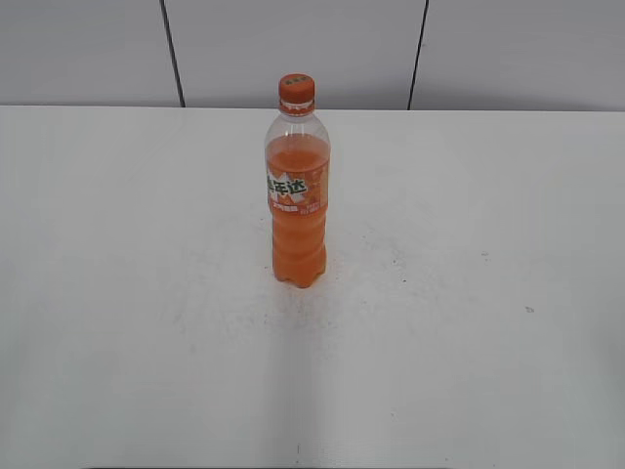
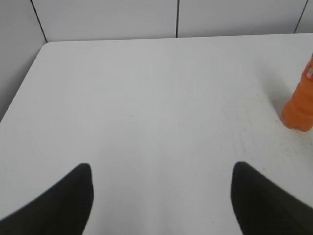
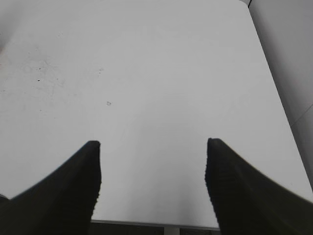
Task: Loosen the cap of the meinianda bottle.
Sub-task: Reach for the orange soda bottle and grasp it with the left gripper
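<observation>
Exterior view: the meinianda bottle [image 1: 298,195] stands upright near the middle of the white table [image 1: 117,293], somewhat toward the far edge, with a grey panelled wall [image 1: 293,49] behind it. No arm or gripper appears in this view. Left wrist view: the left gripper [image 2: 161,169] shows as two dark fingers [image 2: 63,205] at the lower corners, set wide apart with nothing between them, above bare tabletop; only the orange lower body of the bottle [image 2: 298,112] enters at the right edge, well apart from the fingers, its upper part cut off by the frame. Right wrist view: the right gripper [image 3: 153,144] likewise has its two dark fingers [image 3: 244,191] spread wide and empty; the near edge of the table [image 3: 146,223] runs just beneath them, and the bottle does not show here at all. Small dark specks and faint scuffs mark the surface in all three views. Condition of the bottle, from the exterior view alone: clear plastic, orange drink filling it to the shoulder, an orange label with white-green characters across the upper body, a ribbed waist below the label, a lobed base. The cap [image 1: 296,88] is orange, seated on the neck above an orange ring, and sits level; whether it is tight cannot be told.
</observation>
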